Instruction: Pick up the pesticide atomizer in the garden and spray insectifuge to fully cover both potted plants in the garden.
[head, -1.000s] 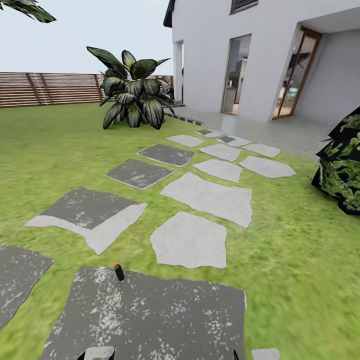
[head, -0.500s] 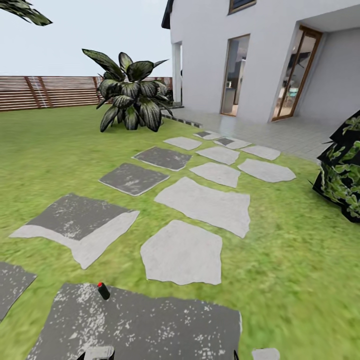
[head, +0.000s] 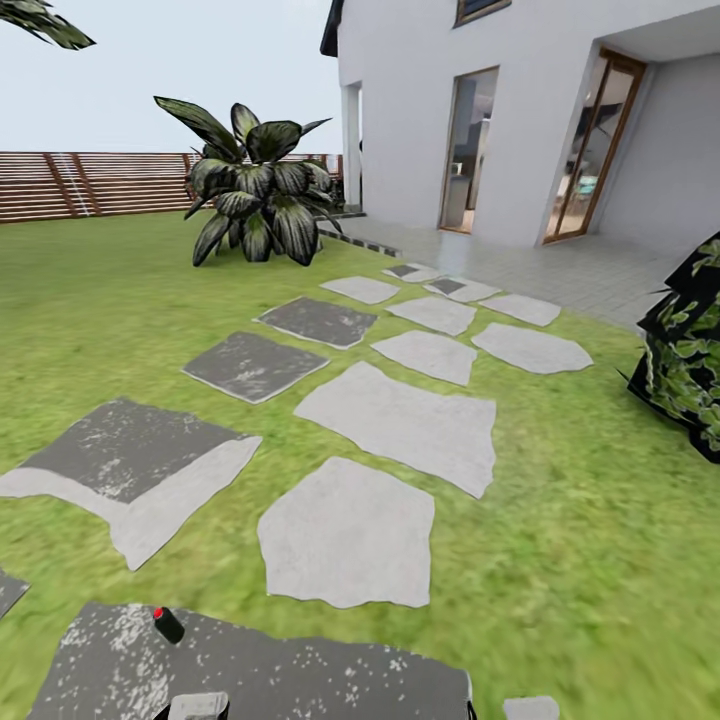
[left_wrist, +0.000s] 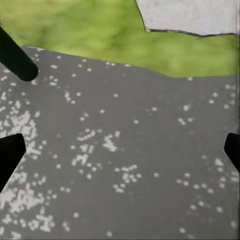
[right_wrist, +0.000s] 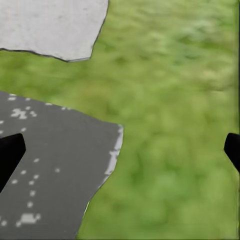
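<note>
Stepping stones across open lawn toward the house.

Head view: the pesticide atomizer (head: 167, 624) lies on the near dark paving slab (head: 300, 675), close to its left far edge; wide grass (head: 580, 520) opens rightward, a dark shrub (head: 690, 350) at the right edge.
Left wrist view: left gripper (left_wrist: 120, 150) fingers spread wide over speckled slab.
Right wrist view: right gripper (right_wrist: 120, 150) spread over the slab's edge and grass.

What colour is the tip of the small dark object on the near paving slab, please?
Red, on the small dark object; the head view shows it best.
</note>
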